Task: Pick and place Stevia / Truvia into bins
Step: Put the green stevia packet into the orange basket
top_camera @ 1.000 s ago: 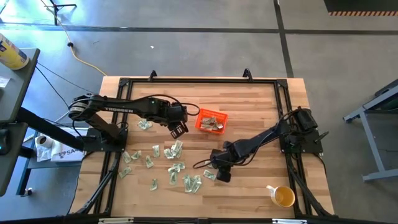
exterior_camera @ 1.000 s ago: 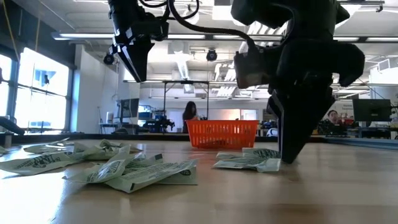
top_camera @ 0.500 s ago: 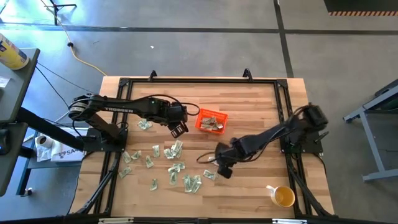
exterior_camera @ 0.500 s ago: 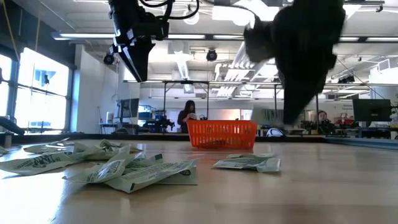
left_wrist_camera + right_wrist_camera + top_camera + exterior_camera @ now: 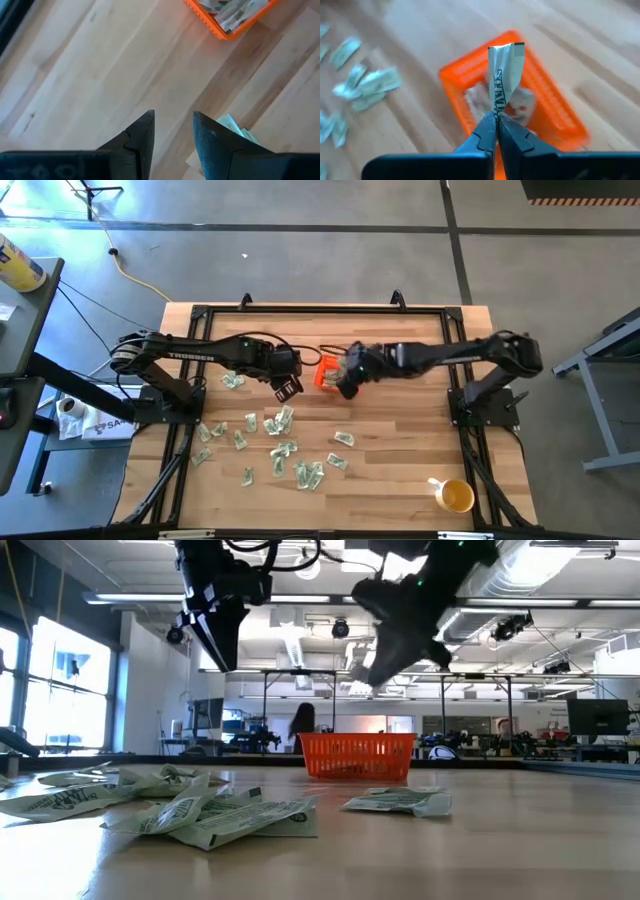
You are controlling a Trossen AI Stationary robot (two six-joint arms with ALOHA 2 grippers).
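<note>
Since the earlier frames, we see that the right gripper [image 5: 347,385] has left the lower middle of the table [image 5: 400,470] and now hangs over the near edge of the orange bin [image 5: 327,370]; its fingers are pressed together on one Stevia sachet [image 5: 504,75], which stands up from the fingertips directly above the bin in the right wrist view; in the low view this gripper [image 5: 365,675] is high above the basket [image 5: 357,756], not touching it; some sachets already lie inside the bin [image 5: 520,107]. We find the left gripper [image 5: 288,388] in the same place as before, just beside the bin on its left side, raised over bare wood; its fingers [image 5: 142,135] are spread a little and hold nothing. Many loose sachets [image 5: 280,450] lie scattered on the lower left part of the table; two more [image 5: 342,440] lie apart, to the right of that group; a yellow cup [image 5: 455,497] stands near the lower right corner, well apart from the bin.
</note>
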